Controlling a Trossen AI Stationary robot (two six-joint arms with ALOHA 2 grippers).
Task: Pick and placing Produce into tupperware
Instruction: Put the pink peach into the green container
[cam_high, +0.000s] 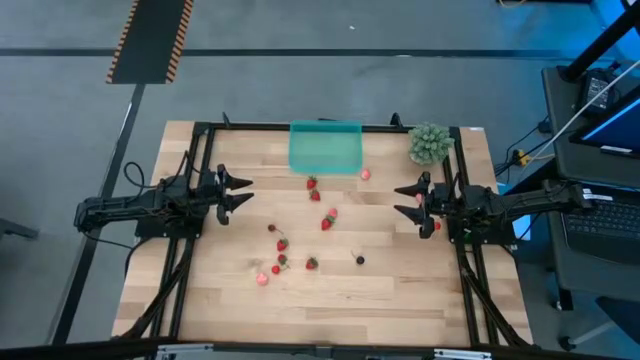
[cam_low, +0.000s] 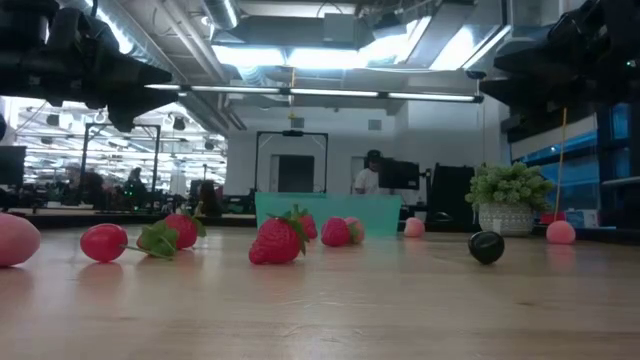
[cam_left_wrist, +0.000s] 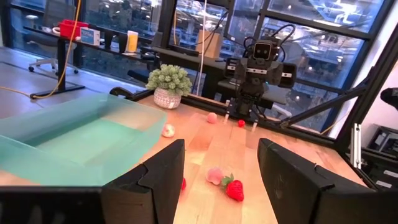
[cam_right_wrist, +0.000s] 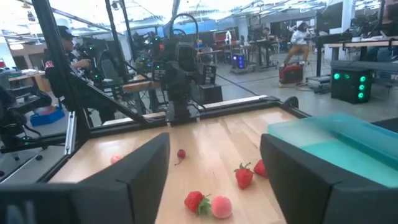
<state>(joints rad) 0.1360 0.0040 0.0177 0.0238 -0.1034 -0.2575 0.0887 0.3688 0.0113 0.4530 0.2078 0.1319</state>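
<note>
Across the wooden table (cam_high: 400, 290) the produce (cam_high: 327, 221) lies scattered loose near the empty tupperware (cam_high: 325, 147), small, light and likely soft, best pinched gently across each body by the left gripper (cam_high: 243, 194) or right gripper (cam_high: 402, 199), both spread open

Tupperware (cam_high: 325, 148) translucent teal-green; table (cam_high: 400, 290) pale wood grain. Produce mostly red strawberries (cam_high: 326, 223) with green leaves, some pale pink pieces (cam_high: 262, 279), one dark berry (cam_high: 360, 259). Leafy clump (cam_high: 429, 141) grey-green.
</note>
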